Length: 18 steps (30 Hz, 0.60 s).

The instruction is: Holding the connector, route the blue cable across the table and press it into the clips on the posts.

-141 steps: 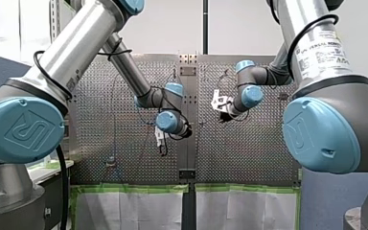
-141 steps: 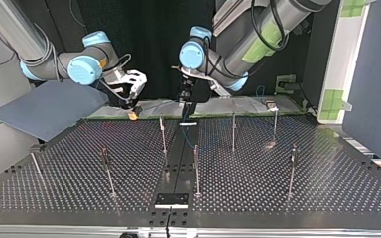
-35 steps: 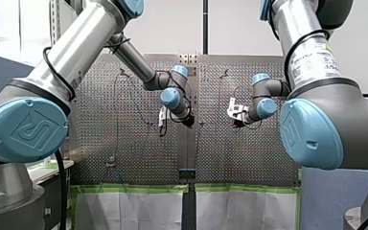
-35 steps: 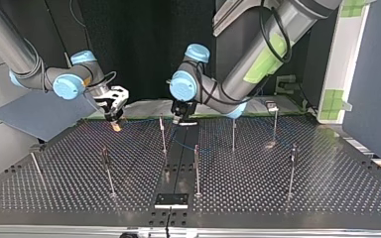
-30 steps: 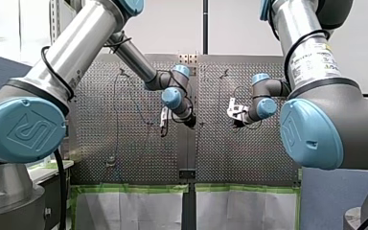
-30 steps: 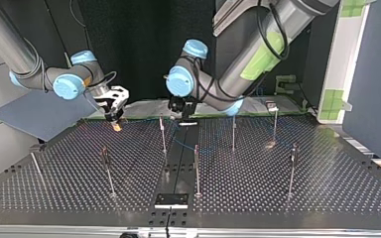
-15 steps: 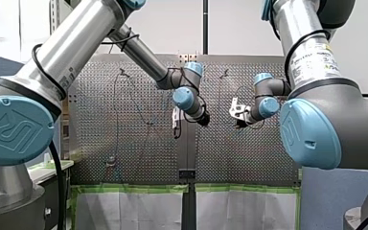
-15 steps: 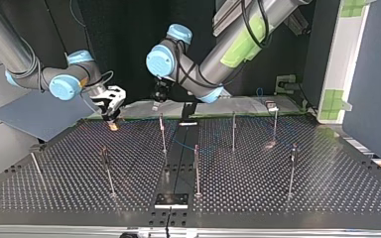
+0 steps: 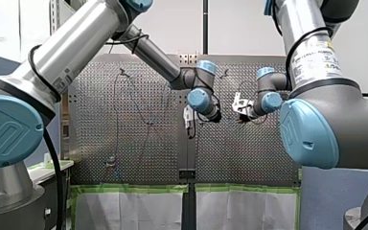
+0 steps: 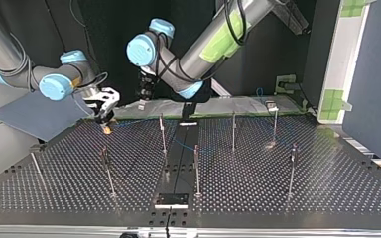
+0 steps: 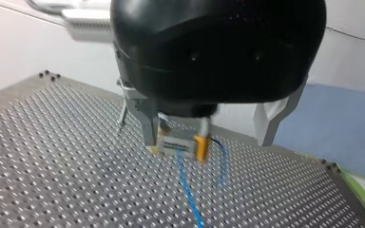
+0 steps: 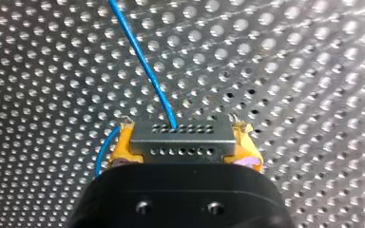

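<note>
Front view: our left pincer [image 9: 189,128] hangs mid-frame over the desk [image 9: 124,153], and our right pincer [image 9: 242,116] is just to its right, near but apart; we cannot read either grip here. Top view: right pincer sits centre left, low, with the connector [image 10: 107,130] under it just off the desk. The blue cable [image 10: 182,145] trails toward the posts [image 10: 162,133] mid-frame; we cannot tell whether it sits in any clip. Left pincer is upper centre, raised, at no post. Left wrist view: its pale fingers [image 11: 273,118] stand apart and hold nothing; the connector shows ahead of them. Right wrist view: yellow pads [image 12: 246,145] are clamped on the connector's two ends, and the cable runs off ahead of the pincer. We judge routing is in hand and pressing is not finished. Next move: carry the connector across to a post, keep the cable taut, lower it into the clip. The free left pincer could push it down.
</note>
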Tool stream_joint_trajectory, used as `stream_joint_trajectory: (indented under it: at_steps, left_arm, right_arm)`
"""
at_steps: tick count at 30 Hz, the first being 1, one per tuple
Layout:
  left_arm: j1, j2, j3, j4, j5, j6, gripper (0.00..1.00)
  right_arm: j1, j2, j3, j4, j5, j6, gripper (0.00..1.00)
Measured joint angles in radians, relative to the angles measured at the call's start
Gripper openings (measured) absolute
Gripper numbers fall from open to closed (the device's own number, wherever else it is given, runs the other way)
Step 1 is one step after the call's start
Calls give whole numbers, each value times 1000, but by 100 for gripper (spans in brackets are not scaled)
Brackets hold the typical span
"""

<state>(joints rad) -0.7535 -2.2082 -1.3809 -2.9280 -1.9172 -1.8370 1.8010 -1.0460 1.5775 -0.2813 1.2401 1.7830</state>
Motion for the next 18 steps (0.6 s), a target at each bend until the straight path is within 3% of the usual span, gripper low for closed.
stream_joint_trajectory:
  at_steps: [10, 18]
  left_arm:
    - [2, -80, 80, -75, -80, -20, 100]
    - [-5, -126, 146, -74, -144, -31, 100]
  right_arm:
    - [-14, -7, 0, -1, 1, 13, 0]
    - [-12, -6, 0, -2, 2, 14, 0]
